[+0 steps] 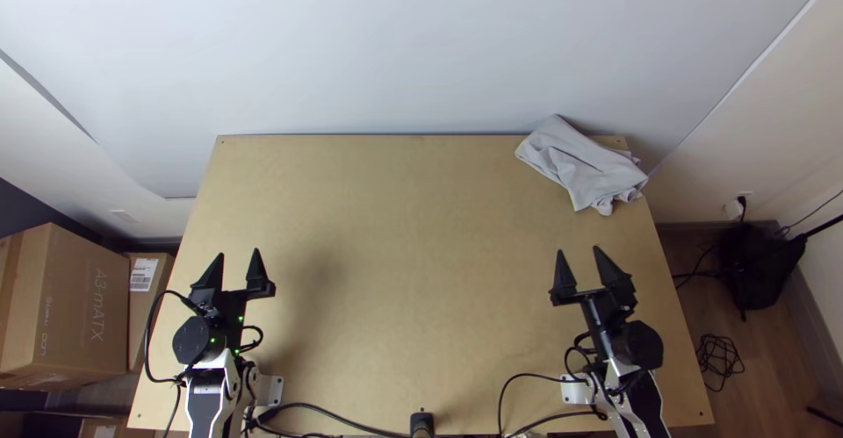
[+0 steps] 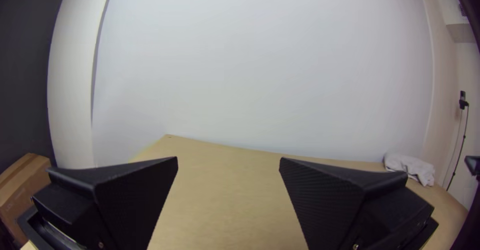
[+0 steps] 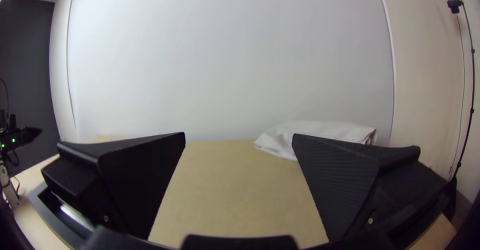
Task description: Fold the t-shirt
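A pale grey t-shirt point(image 1: 580, 164) lies bunched and loosely folded at the table's far right corner, partly over the edge. My left gripper point(image 1: 239, 261) stands open near the table's left side, well away from the cloth. Nearer to the cloth, but short of it, my right gripper point(image 1: 580, 259) is open too, with nothing between its fingers. The left wrist view has the left gripper point(image 2: 228, 162) spread wide and the shirt point(image 2: 410, 168) far off. In the right wrist view, one finger of the right gripper point(image 3: 239, 137) hides part of the shirt point(image 3: 285, 136).
The bare wooden table point(image 1: 413, 254) spreads between the arms, with a white wall point(image 1: 395, 52) along its far edge. Black cables point(image 1: 334, 410) lie at the near edge. Cardboard boxes point(image 1: 79, 306) stand left of the table; a black stand point(image 1: 755, 267) is on the floor at right.
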Controlling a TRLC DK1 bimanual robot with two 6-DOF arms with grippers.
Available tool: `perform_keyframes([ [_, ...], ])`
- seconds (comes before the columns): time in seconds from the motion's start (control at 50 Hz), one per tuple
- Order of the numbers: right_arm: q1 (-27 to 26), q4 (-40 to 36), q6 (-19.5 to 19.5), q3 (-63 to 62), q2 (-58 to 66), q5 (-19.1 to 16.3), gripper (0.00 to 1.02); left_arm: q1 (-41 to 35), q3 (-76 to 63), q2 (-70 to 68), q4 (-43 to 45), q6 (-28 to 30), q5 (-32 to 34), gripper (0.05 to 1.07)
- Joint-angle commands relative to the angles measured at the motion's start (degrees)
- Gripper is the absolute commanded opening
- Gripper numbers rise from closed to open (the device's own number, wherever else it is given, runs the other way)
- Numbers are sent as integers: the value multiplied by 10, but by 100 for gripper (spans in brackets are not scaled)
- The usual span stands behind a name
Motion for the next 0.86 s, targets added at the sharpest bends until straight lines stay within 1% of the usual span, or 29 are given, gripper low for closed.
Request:
perform_keyframes([
  [0.0,5,-23,8,-17,13,-4,98,-12,-27,-2,-3,-7,5,103],
  [0.08,5,-21,8,-17,-3,-4,98,-11,-27,-3,-3,-7,5,103],
  [0.84,4,-22,8,-17,-1,-4,98,-11,-27,-3,-3,-7,5,103],
])
